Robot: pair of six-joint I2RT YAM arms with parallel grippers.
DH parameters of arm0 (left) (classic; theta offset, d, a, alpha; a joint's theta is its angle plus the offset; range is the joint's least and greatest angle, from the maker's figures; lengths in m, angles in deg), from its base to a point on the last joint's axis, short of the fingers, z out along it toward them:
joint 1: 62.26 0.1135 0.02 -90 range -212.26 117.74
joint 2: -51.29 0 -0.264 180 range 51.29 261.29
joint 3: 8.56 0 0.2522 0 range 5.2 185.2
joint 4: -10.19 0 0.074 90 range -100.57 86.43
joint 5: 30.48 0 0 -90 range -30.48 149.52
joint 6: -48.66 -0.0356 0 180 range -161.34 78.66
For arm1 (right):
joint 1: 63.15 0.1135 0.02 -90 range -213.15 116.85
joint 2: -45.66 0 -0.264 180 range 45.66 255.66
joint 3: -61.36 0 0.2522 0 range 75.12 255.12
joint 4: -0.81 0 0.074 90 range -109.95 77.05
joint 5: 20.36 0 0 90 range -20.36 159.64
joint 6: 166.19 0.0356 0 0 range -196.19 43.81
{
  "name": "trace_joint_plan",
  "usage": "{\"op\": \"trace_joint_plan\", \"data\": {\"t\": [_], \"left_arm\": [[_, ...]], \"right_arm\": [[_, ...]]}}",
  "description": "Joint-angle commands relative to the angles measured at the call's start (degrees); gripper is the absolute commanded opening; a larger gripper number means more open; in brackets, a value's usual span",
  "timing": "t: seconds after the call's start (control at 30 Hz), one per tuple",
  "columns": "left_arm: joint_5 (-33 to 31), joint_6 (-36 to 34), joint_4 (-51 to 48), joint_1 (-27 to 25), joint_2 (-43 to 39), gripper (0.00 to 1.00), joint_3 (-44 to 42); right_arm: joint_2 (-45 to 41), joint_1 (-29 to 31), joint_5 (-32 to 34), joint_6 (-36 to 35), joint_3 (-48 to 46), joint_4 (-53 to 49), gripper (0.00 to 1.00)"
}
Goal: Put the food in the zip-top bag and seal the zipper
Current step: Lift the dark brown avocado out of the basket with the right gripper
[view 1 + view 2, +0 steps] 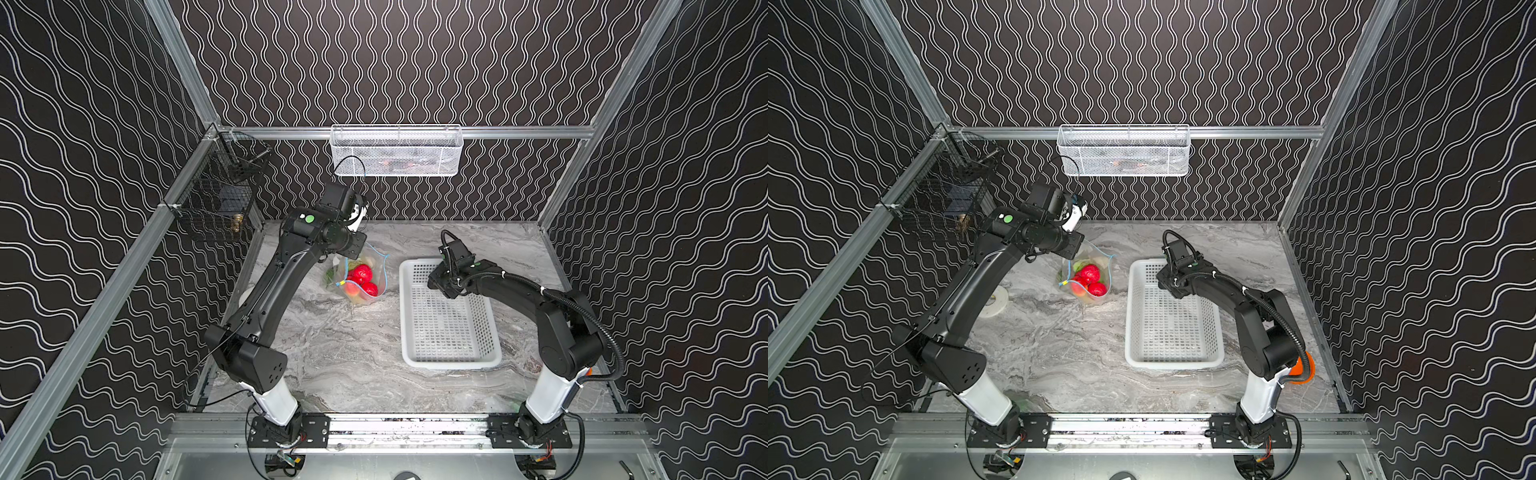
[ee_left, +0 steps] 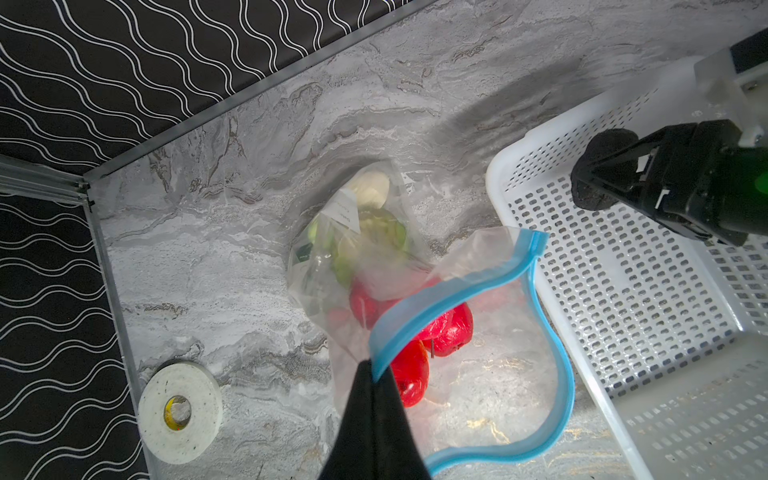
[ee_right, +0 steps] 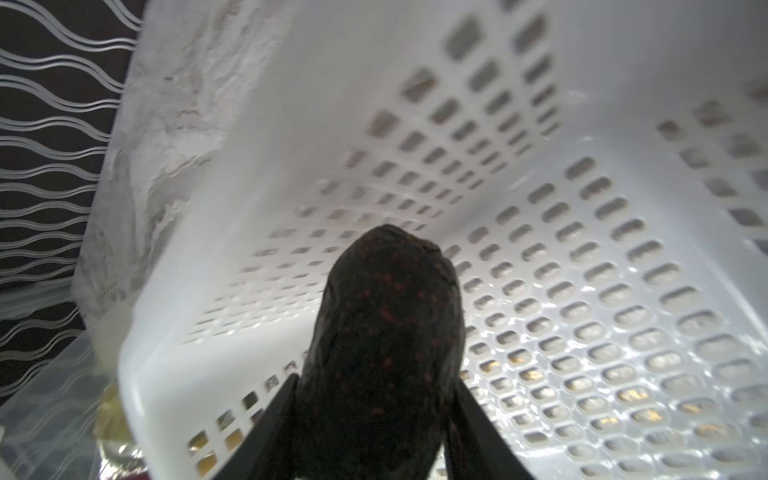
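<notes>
Left gripper (image 2: 372, 376) pinched shut on zipper (image 2: 567, 386); right gripper (image 3: 374, 384) clasps dark item (image 3: 386, 324) over basket (image 1: 451, 362), at 3 o'clock from bag (image 1: 376, 259).

The grey marbled table (image 1: 353, 374) is carrying four things in both top views. The clear zip-top bag (image 1: 360, 278) is resting left of centre, toward the back. The white perforated basket (image 1: 405, 316) is sitting to its right, close by. A white tape roll (image 1: 994, 305) is lying near the left edge.
</notes>
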Motion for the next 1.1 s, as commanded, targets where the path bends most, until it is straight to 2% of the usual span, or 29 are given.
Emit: {"op": "trace_joint_plan", "data": {"t": [0.0,0.5,0.7,1.07], "left_arm": [[0.6,0.2,0.5,0.1,0.0,0.0,0.3],[0.6,0.2,0.6,0.1,0.1,0.0,0.0],[0.9,0.3,0.3,0.1,0.6,0.0,0.5],[0.4,0.2,0.6,0.2,0.3,0.0,0.0]], "right_arm": [[-0.7,-0.1,-1.9,-1.9,-0.6,2.2,0.31],[-7.2,0.0,-5.5,-6.4,-5.7,11.6,0.28],[-8.5,0.3,-2.9,-5.0,-4.0,8.7,0.24],[-13.5,1.2,-5.8,-6.3,-6.6,18.2,0.23]]}}
